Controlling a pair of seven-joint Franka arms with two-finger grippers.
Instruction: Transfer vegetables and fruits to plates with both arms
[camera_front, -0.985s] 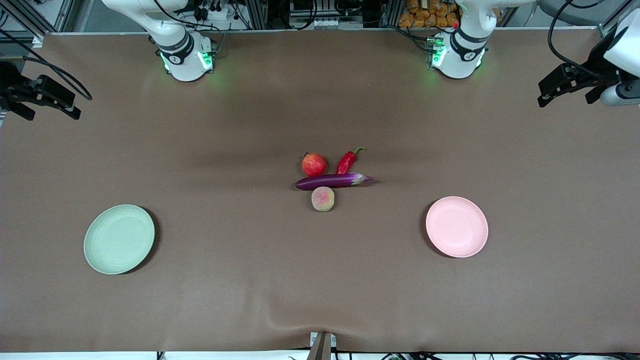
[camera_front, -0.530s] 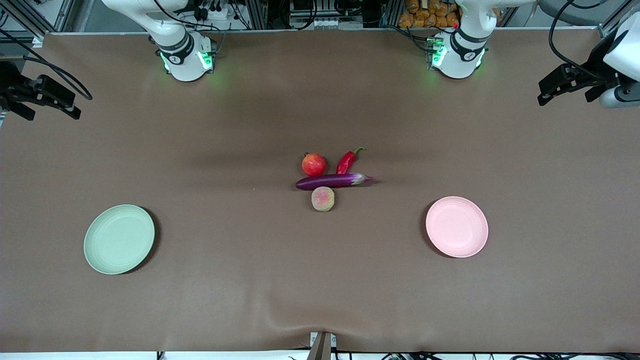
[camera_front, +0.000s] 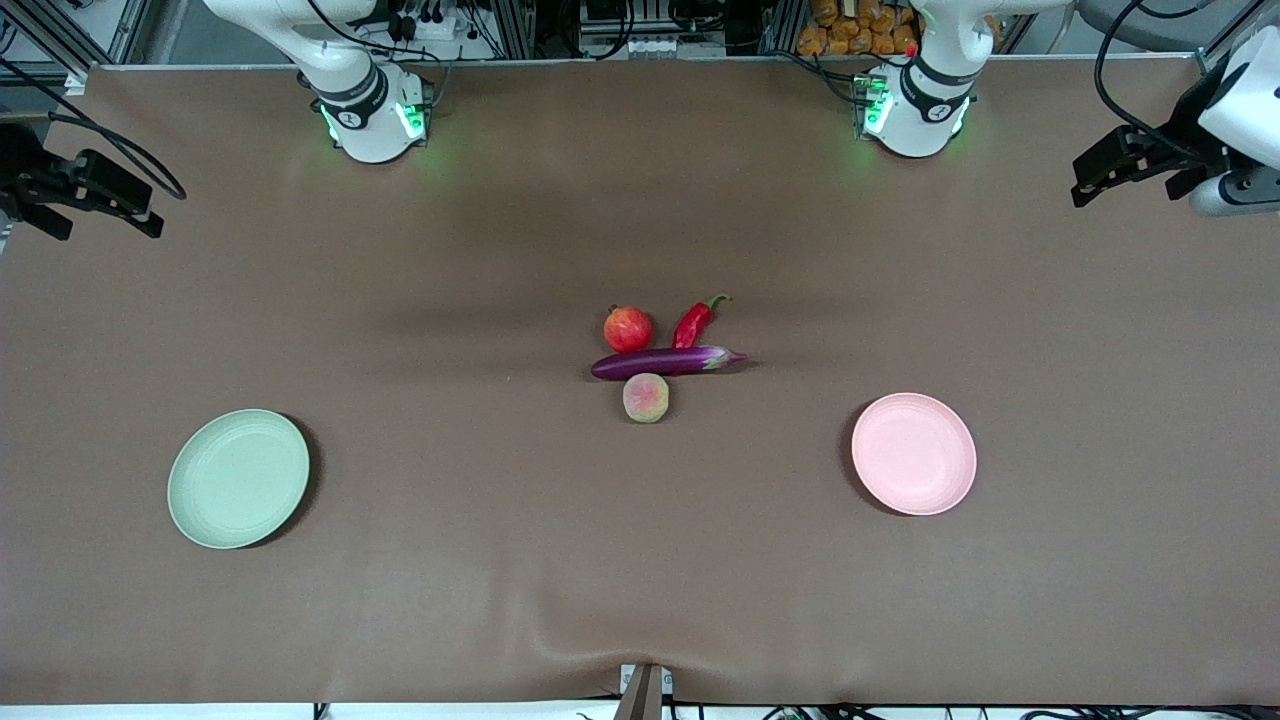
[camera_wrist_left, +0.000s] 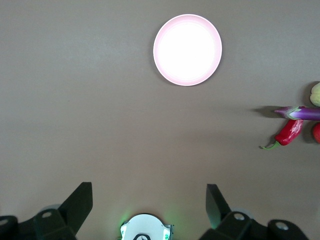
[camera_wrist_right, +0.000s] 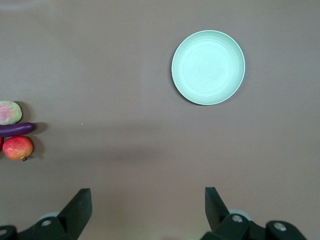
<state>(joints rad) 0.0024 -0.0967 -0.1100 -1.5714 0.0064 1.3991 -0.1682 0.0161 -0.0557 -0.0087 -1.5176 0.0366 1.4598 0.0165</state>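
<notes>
Two white robot arms with dark grey joint bands rise from rounded bases, right arm (camera_front: 365, 110) at upper left of the frame, left arm (camera_front: 915, 105) at upper right. Green lights glow at each base; black cables trail alongside.

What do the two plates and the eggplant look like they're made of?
The green plate and the pink plate look like matte plastic or a fibre composite: flat pastel colour, no glare in the front view, faint moulded rings inside a raised rim. Ceramic can't be ruled out. The eggplant has a glossy purple skin with a bright highlight along its length; its very even sheen suggests a plastic replica, but it could be real.
</notes>
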